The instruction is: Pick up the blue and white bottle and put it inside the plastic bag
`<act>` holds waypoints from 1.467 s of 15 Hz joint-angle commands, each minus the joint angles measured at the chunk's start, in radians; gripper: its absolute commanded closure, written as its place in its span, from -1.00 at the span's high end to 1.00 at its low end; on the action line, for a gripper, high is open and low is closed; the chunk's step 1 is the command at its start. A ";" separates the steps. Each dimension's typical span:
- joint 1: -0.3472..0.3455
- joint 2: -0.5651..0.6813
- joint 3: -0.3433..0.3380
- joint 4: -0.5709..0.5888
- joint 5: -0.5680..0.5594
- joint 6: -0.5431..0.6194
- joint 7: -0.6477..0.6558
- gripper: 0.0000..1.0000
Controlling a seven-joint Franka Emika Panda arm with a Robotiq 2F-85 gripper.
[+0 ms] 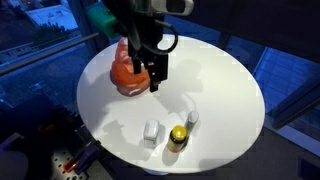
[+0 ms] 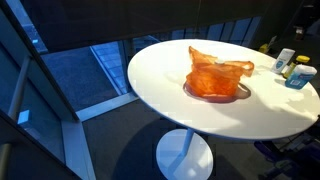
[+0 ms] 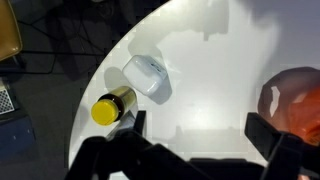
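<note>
The blue and white bottle (image 3: pixel 148 77) stands on the round white table (image 3: pixel 215 60), next to a yellow-capped bottle (image 3: pixel 110 105). It also shows in both exterior views (image 1: pixel 152 132) (image 2: pixel 298 77). The orange plastic bag (image 1: pixel 125 72) sits crumpled on the table and shows in the other exterior view (image 2: pixel 218 75) and at the right edge of the wrist view (image 3: pixel 295 100). My gripper (image 3: pixel 198 125) is open and empty. It hangs above the table beside the bag (image 1: pixel 157 80), well short of the bottles.
A small white bottle (image 1: pixel 192 118) stands near the yellow-capped bottle (image 1: pixel 178 137), close to the table's edge. The table (image 1: pixel 220 80) has bare surface between bag and bottles. Dark floor and glass panels surround it.
</note>
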 commanded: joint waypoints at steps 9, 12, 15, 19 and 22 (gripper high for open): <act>-0.029 -0.008 0.006 -0.042 -0.026 0.062 0.073 1.00; -0.043 -0.002 0.004 -0.071 -0.036 0.130 0.126 1.00; -0.058 0.010 -0.001 -0.096 -0.029 0.186 0.167 1.00; -0.079 0.032 -0.013 -0.107 -0.014 0.215 0.215 1.00; -0.094 0.043 -0.027 -0.117 -0.015 0.230 0.249 1.00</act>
